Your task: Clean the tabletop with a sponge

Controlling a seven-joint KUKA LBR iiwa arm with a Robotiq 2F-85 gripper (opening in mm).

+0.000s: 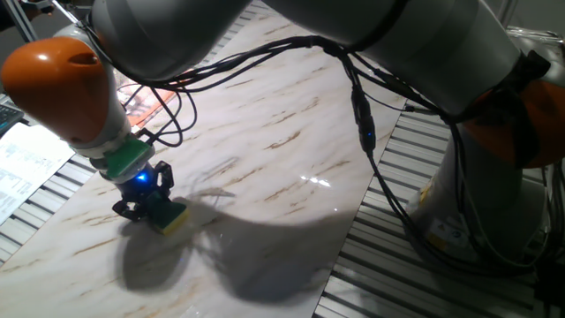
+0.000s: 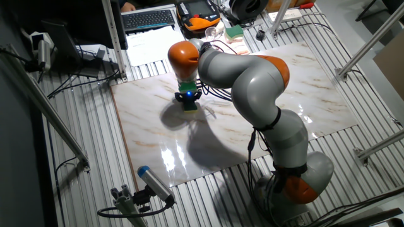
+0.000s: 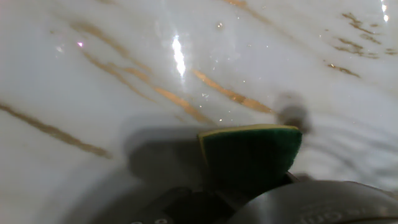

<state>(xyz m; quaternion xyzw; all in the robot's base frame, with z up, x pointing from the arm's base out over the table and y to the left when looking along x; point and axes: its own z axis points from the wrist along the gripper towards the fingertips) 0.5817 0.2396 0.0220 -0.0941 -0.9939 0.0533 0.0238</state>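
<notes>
Claw (image 1: 152,208) clamped around sponge (image 1: 172,216) above tabletop (image 1: 282,150).

That marble-look tabletop (image 1: 282,132) is shining glossy and smooth, while the sponge (image 3: 252,152) is showing a rough matt green scouring top over yellow foam.

**Tabletop and what is above it**

The tabletop (image 2: 151,126), a glossy white slab with brown veins, lies on a grey slatted surface (image 2: 82,183). The sponge (image 1: 169,215) is held in the gripper just above the slab, near its paper-side edge; papers (image 1: 26,163) lie beside that edge.
</notes>
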